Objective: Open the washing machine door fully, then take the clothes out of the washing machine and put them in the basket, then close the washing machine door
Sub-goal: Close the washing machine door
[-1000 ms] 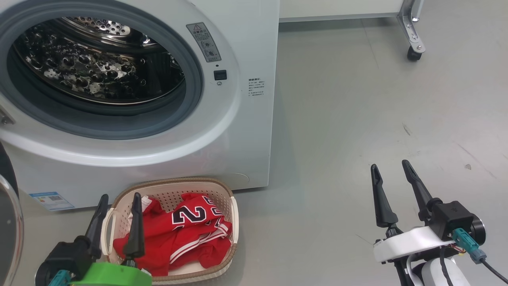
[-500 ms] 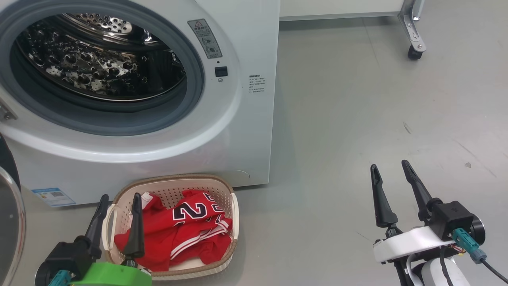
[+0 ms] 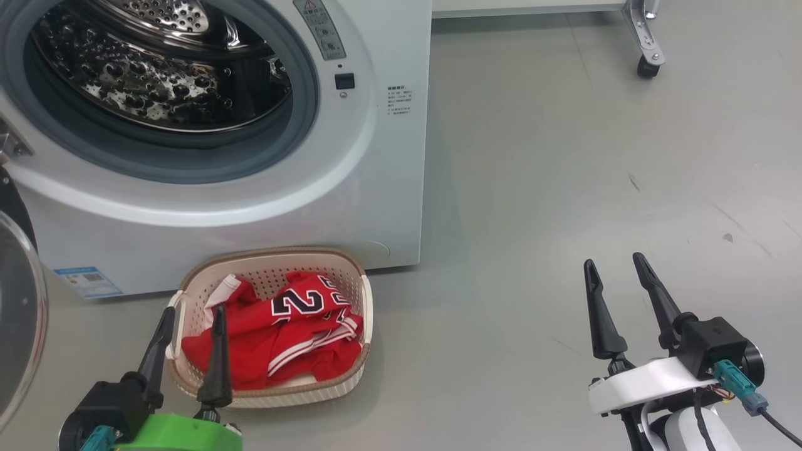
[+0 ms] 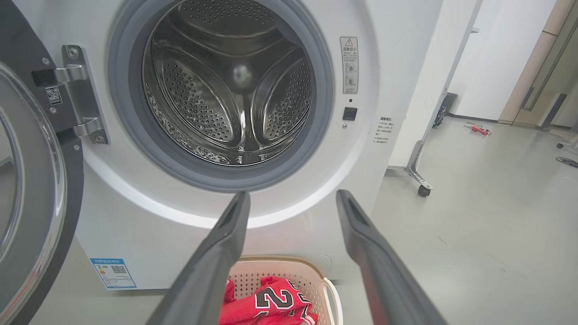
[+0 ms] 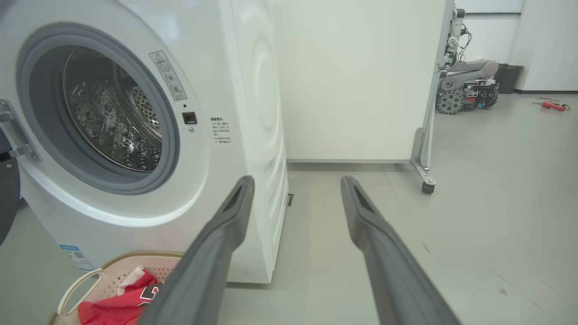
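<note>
The white washing machine stands with its steel drum bare; the drum holds nothing I can see. Its black-rimmed door hangs swung out at the far left, and the door is on its hinge. The red jersey lies in the cream basket on the floor before the machine. My left gripper is open over the basket's near left corner, holding nothing. My right gripper is open above bare floor to the right.
A white panel on a castor leg stands behind the machine to the right. Grey floor stretches to the right. In the right wrist view, another robot and a red tool sit far back.
The whole head view has shifted: the machine and basket sit higher in the picture, so the camera moved. Both grippers keep their places and stay open.
</note>
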### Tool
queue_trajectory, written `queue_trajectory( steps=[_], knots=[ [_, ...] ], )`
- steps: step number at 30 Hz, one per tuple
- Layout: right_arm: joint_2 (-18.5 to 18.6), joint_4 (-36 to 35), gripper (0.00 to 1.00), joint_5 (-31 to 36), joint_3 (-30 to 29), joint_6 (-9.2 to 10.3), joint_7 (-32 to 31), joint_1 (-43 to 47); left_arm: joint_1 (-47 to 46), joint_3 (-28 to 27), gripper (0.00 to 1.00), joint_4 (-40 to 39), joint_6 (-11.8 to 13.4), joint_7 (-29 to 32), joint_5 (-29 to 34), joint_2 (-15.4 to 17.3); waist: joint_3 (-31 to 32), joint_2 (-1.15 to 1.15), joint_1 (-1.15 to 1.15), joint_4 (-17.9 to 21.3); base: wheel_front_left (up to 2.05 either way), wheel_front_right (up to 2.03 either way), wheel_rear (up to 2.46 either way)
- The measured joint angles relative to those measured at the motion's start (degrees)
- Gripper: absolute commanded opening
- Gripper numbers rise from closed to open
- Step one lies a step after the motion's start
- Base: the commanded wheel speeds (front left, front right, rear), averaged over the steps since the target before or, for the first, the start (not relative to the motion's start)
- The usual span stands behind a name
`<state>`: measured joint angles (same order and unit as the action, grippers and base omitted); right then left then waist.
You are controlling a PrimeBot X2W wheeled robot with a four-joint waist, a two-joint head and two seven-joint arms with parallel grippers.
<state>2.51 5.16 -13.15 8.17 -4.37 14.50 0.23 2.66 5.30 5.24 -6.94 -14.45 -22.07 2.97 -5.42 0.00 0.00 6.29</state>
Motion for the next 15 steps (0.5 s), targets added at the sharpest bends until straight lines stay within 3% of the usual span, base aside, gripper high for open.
queue_trajectory(
  steps=[15],
  knots=[
    [-0.01,0.49,1.00,-0.05,0.09,-0.01,0.00,0.00,-0.03,0.55,1.00,0.03,0.00,0.00,0.48,0.05,0.07,0.00,0.00,-0.68,-1.38,1.38,0.00]
  ],
)
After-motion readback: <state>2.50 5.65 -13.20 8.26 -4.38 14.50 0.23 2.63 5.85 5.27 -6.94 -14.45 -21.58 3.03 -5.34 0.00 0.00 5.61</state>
